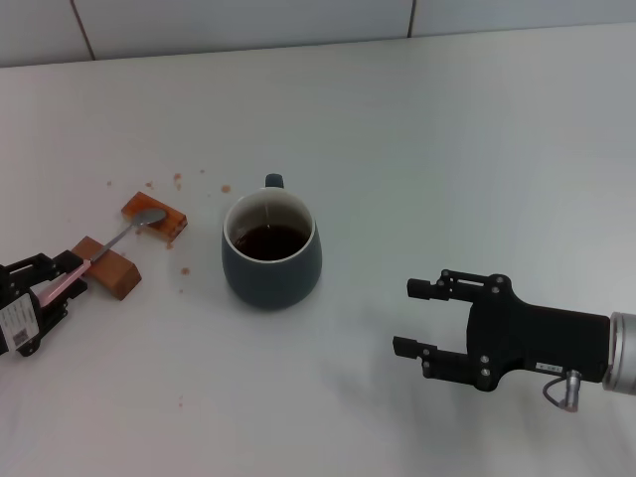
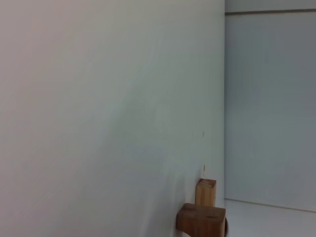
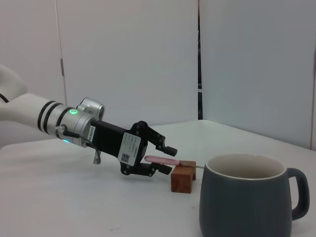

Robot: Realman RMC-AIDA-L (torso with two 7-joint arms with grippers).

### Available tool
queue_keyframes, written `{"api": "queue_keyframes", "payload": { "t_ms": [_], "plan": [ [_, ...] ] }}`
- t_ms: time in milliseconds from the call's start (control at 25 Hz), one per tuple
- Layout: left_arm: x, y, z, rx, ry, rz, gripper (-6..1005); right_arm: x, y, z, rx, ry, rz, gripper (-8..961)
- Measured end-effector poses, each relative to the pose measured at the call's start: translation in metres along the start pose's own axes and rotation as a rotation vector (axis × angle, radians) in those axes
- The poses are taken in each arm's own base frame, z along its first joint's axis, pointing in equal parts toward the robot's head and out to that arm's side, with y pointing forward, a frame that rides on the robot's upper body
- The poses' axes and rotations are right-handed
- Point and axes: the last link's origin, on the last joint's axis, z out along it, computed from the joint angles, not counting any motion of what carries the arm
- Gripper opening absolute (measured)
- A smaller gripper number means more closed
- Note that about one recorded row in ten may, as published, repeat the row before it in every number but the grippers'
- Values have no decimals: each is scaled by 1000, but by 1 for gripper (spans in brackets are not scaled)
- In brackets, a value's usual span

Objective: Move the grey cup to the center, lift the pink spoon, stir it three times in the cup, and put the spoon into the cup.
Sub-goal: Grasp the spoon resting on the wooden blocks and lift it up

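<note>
Pink spoon [image 1: 114, 241] bridges two wooden blocks [image 1: 111, 268] left of the grey cup [image 1: 270, 250], my left tool [image 1: 55, 283] spread around its handle, right tool [image 1: 422, 318] spread idle; I fear an off-centre pinch tipping it off.

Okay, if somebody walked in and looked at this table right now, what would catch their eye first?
Probably the grey cup of dark liquid, mid-table. To its left, the pink spoon lies across two brown blocks, with the left gripper around its handle end. The right gripper hangs open on the cup's other side, holding nothing.
</note>
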Motion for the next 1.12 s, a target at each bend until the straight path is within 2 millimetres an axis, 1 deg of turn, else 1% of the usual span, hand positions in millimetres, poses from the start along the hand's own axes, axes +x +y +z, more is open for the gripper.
{"api": "queue_keyframes", "payload": {
  "t_ms": [240, 600, 1120],
  "plan": [
    [-1, 1, 3, 5, -15, 9, 344, 0, -1, 1, 0, 1, -1, 680],
    [-1, 1, 4, 8, -15, 24, 334, 0, -1, 1, 0, 2, -3, 681],
    [-2, 0, 3, 5, -10, 33, 228, -2, -3, 2, -3, 1, 2, 681]
  ]
}}
